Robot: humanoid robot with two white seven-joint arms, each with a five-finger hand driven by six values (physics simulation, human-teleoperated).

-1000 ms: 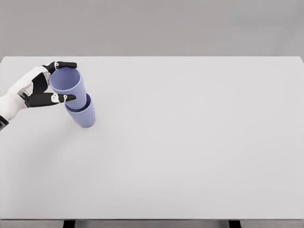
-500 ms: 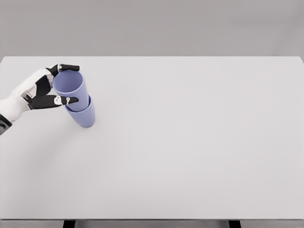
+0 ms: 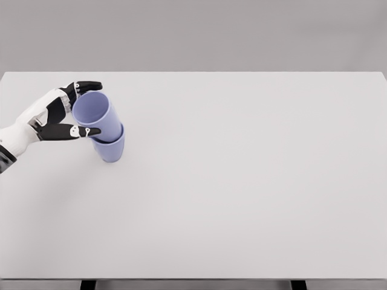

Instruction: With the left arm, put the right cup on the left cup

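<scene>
On the white desk (image 3: 242, 193), near its left edge, the upper cup (image 3: 97, 115) sits nested in the lower cup (image 3: 111, 150), tilted, with the left hand (image 3: 57, 115) releasing it.

The lower cup (image 3: 111, 150) is partly hidden by the upper cup (image 3: 97, 116); the left arm (image 3: 12, 140) is cut off at the picture's edge.
</scene>
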